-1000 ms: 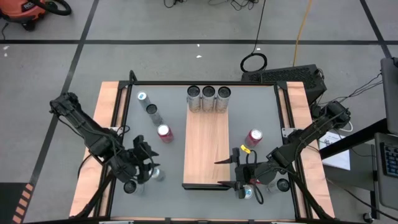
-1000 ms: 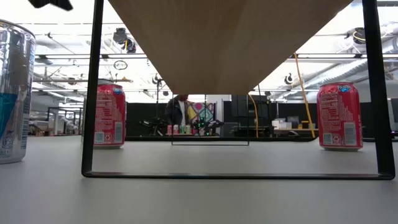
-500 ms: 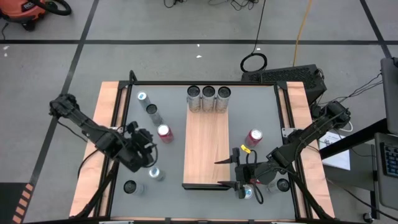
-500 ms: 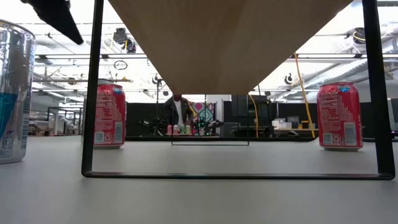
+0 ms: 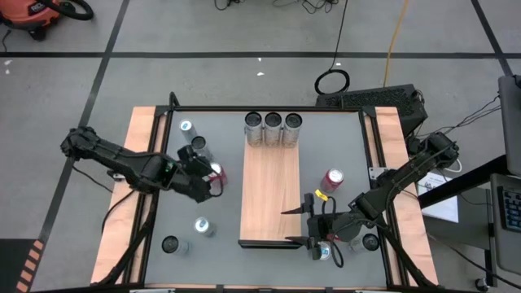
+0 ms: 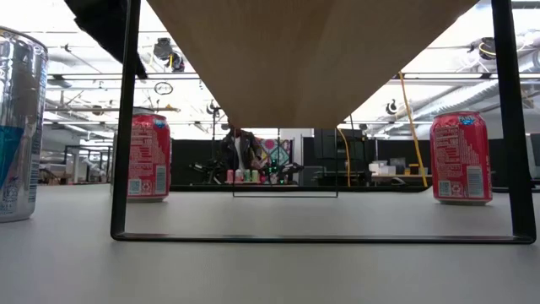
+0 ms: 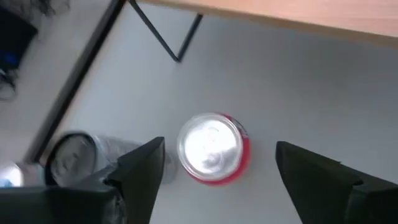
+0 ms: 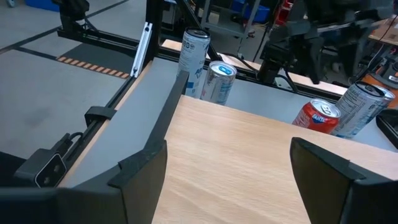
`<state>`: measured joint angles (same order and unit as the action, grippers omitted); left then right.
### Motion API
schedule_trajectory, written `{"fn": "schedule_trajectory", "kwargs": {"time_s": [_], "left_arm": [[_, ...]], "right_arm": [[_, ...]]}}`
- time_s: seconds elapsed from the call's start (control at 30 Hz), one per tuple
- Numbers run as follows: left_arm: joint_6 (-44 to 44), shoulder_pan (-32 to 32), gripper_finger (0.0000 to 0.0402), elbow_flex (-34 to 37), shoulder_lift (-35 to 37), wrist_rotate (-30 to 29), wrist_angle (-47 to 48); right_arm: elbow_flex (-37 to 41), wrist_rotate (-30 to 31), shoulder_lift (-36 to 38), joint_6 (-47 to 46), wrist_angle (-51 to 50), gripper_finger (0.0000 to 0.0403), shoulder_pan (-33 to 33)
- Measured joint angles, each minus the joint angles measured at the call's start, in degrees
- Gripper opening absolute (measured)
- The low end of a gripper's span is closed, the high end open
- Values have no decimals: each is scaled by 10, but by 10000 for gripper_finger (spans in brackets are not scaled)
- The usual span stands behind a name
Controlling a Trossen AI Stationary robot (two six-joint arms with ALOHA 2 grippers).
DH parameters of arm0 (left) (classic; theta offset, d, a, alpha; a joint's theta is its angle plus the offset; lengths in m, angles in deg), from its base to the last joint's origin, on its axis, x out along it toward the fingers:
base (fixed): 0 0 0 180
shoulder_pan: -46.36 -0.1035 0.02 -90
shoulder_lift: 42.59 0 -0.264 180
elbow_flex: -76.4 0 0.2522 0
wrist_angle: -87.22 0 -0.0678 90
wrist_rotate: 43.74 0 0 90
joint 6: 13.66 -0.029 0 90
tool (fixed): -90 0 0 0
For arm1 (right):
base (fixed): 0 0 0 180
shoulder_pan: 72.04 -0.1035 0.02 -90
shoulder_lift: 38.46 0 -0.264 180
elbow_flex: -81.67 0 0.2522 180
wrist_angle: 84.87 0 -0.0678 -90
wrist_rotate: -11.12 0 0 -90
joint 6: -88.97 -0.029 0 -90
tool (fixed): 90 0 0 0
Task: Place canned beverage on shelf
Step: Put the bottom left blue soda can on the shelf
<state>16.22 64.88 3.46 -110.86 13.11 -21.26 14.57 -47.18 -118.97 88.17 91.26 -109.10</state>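
Hovering over a red can just left of the shelf, the left gripper has its fingers spread wide with nothing between them. Only the left wrist view makes this plain: the silver top of the red can sits in the gap between the two dark fingers, clear of both, with a silver can just beside it and one shelf leg beyond. From above, the gripper hides only part of that can.

The right gripper waits at the shelf's near right corner, jaws wide apart and empty; its wrist view looks along the wooden board toward the left arm.

On the shelf's far end stand three silver cans in a row, touching one another; the rest of the board is bare. A second red can stands on the table just right of the shelf. Left of the shelf, well apart from it, are two more cans near the far corner and two near the front.

The low view alone shows the shelf's underside and dark legs, with a red can behind the left leg and another toward the right leg.
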Motion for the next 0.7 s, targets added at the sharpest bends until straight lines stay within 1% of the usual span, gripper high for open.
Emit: {"fn": "schedule_trajectory", "kwargs": {"time_s": [0.1, 0.17, 0.33, 0.43, 0.6, 0.7], "left_arm": [[-33, -6, 315, 0, 0, -4, 0], [-22, -5, 316, 0, 0, 19, 0], [-1, 15, 316, 1, 0, 162, -4], [16, 36, 312, 1, 0, 215, -5], [40, 68, 308, 1, 0, 250, -13], [43, 87, 308, 1, 0, 266, -50]], "right_arm": [[0, 0, 0, 0, -3, 286, 0], [0, 0, 0, 0, -8, 286, 0], [0, 0, 0, 0, -12, 286, 0], [0, 0, 0, 0, -12, 286, 0], [0, 0, 0, 5, -12, 286, 1], [0, 0, 0, 6, -12, 286, 4]]}}
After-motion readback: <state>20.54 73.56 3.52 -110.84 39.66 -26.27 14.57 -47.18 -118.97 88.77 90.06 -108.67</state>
